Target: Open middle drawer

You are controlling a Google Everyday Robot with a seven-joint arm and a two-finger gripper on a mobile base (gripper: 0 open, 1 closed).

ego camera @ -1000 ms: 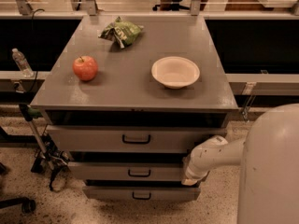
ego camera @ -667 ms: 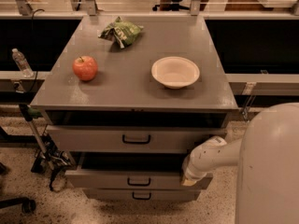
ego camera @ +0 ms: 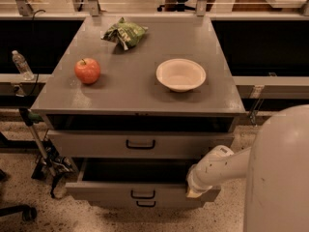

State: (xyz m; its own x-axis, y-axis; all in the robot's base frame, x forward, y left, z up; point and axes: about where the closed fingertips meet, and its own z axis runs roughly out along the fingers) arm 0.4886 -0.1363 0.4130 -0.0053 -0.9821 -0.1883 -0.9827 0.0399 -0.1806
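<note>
The middle drawer (ego camera: 106, 191) of the grey cabinet stands pulled out toward me, its dark inside showing behind its front. Its small black bar handle (ego camera: 143, 194) is at the front's centre. My gripper (ego camera: 195, 191) is at the end of the white arm, low at the right end of this drawer's front, against its top edge. The top drawer (ego camera: 87, 143) with its larger black handle sits above, nearly flush. Only the handle (ego camera: 146, 204) and a strip of the bottom drawer show below.
On the cabinet top (ego camera: 130, 91) lie a red apple (ego camera: 87, 71), a white bowl (ego camera: 180, 74) and a green chip bag (ego camera: 123, 33). A water bottle (ego camera: 22, 65) stands on a ledge at left. Cables and a stand (ego camera: 41, 153) are on the floor left of the cabinet.
The middle drawer has slid out toward me from nearly closed to well open. My gripper and arm moved toward me with its right end.
</note>
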